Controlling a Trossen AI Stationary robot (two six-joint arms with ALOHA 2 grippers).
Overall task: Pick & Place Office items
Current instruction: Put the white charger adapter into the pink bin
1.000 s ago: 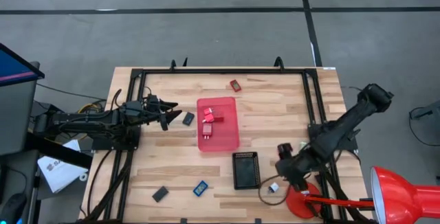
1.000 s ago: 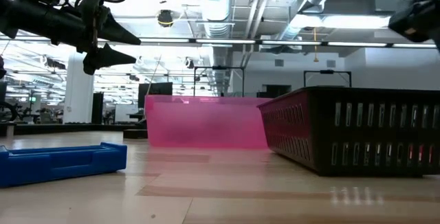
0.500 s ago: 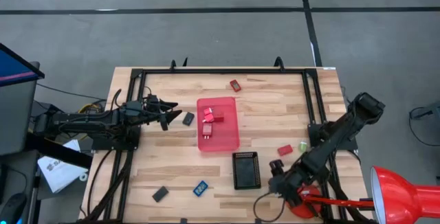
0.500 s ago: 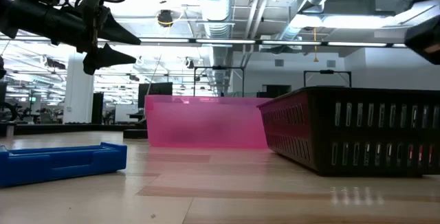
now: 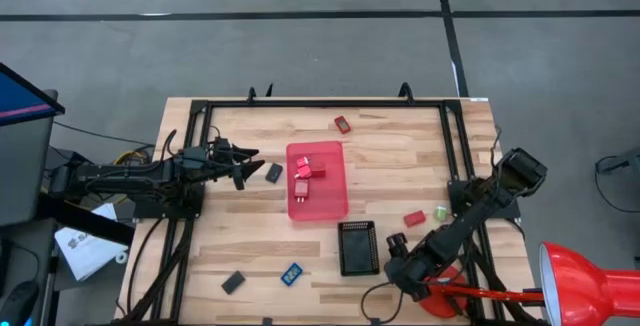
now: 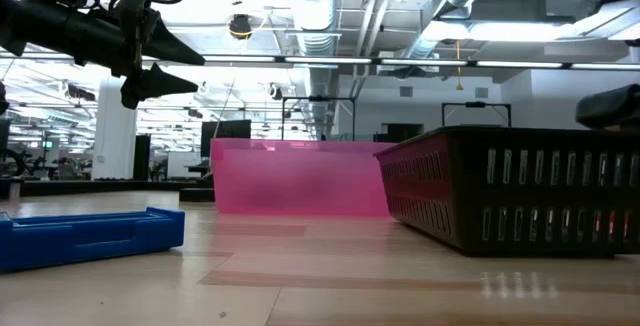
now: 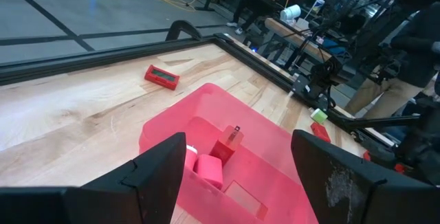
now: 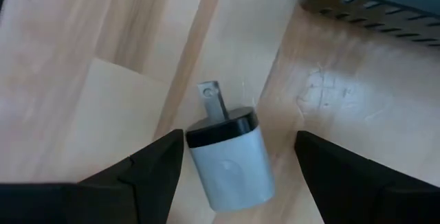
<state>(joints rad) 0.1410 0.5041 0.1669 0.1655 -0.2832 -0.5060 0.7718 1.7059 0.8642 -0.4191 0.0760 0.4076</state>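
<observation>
My right gripper point(image 8: 238, 141) is open and low over the table near its near edge, just right of the black grid tray point(image 5: 357, 246). Its fingers stand on either side of a silvery-white block point(image 8: 230, 169) with a black cap and a metal prong, which lies flat on the wood. In the high view the right gripper point(image 5: 395, 264) hides that block. My left gripper point(image 5: 240, 161) is open and hovers left of the pink tray point(image 5: 335, 201), which holds a few red pieces point(image 5: 303, 171). Other pieces lie loose: red point(image 5: 342, 123), black point(image 5: 273, 173), black point(image 5: 233, 282), blue point(image 5: 291, 274), red point(image 5: 414, 218), green point(image 5: 440, 213).
A red desk lamp point(image 5: 590, 286) with its base point(image 5: 440, 294) stands at the table's near right corner, close behind my right arm. A black frame point(image 5: 205, 106) runs around the tabletop. In the low view the blue piece point(image 6: 90, 234) lies before the pink tray point(image 6: 300, 176).
My right gripper has moved toward the table's near edge and a little left, dropping lower, and now stands over the silvery-white block, covering it in the high view. The left arm has kept still.
</observation>
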